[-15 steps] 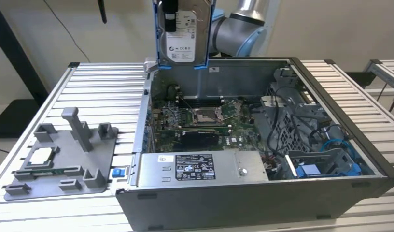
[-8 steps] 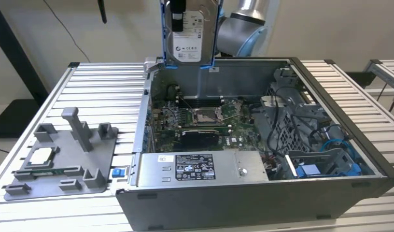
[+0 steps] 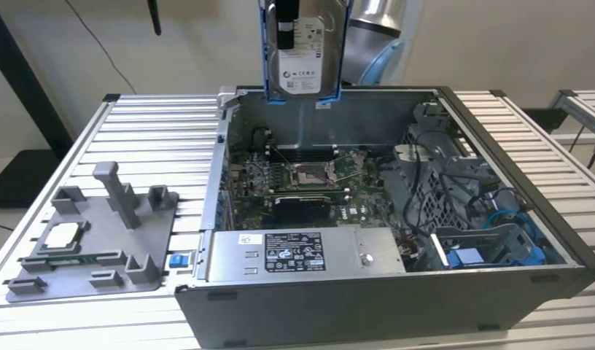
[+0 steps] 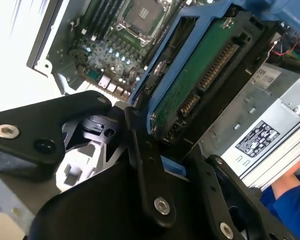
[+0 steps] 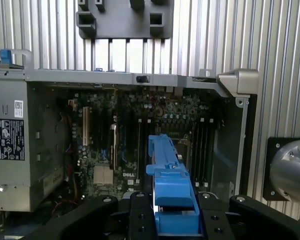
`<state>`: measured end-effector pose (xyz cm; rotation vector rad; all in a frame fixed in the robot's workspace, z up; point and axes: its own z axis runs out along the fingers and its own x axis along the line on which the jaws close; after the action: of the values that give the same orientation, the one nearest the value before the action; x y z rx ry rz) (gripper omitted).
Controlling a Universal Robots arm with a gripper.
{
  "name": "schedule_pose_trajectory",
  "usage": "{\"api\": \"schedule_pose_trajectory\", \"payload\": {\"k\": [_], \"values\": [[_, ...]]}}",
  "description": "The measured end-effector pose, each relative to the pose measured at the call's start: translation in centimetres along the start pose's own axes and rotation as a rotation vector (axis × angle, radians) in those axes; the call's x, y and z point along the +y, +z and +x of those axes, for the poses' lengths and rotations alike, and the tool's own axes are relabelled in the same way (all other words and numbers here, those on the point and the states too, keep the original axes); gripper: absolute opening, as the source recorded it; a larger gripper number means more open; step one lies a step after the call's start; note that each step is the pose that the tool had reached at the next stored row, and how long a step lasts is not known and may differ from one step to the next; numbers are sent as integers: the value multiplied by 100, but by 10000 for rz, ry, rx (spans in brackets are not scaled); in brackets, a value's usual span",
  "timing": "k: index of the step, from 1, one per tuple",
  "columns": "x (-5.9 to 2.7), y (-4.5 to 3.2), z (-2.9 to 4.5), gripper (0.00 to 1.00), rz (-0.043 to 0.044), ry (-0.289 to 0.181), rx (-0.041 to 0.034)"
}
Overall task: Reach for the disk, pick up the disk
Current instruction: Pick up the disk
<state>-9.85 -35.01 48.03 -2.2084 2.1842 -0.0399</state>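
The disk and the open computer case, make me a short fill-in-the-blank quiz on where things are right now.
1. The disk sits in a frame coloured ____.
2. In the exterior view the disk hangs ____ the open computer case.
3. The hand is shut on the ____.
4. The grey fixture tray lies on the exterior view's ____ of the case.

Missing words: blue; above; disk; left

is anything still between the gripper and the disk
No. The gripper is already shut on the disk, clamping its blue frame in both wrist views. In the exterior view the disk hangs upright, lifted above the back wall of the open computer case, with nothing visible between the two.
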Motion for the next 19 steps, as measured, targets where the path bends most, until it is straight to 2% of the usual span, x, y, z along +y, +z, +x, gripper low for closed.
{"api": "schedule_pose_trajectory", "payload": {"k": [6,13,16,19], "values": [[-273,20,3,0,0,-1,3],[-530,36,6,0,-13,0,40],[-620,44,7,0,-118,1,46],[-696,54,8,0,-349,2,46]]}}
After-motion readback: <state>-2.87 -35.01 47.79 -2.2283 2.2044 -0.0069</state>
